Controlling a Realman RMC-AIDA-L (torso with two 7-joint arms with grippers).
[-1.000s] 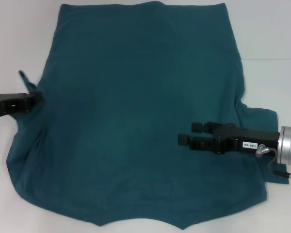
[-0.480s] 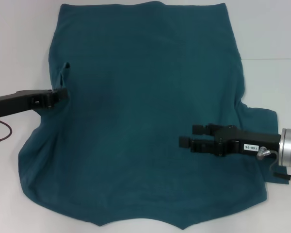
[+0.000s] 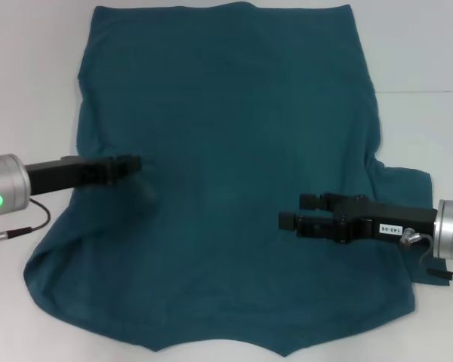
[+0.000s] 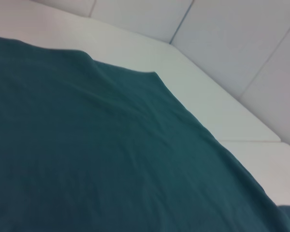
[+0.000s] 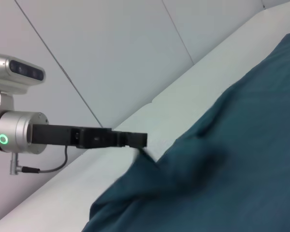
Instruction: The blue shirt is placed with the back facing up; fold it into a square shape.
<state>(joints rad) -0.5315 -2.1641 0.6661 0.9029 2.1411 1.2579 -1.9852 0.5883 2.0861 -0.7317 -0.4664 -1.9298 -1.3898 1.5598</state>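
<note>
While the blue shirt (image 3: 234, 173) lies spread across the white table (image 3: 30, 68), the left end effector (image 3: 132, 164) is opening and letting go of its left-side fabric; the right end effector (image 3: 291, 211), spread apart, hovers near the right edge.

The left arm reaches in from the left edge of the head view, its silver cylindrical wrist lit with a green ring and its slim black left gripper (image 3: 132, 164) stretched level toward the centre; from this view and the right wrist view (image 5: 140, 139) its fingers look drawn together at the tip. The right arm enters from the right edge, silver wrist with a blue light, its black right gripper (image 3: 300, 210) extended level toward the centre with two fingers held apart, one above the other.
</note>
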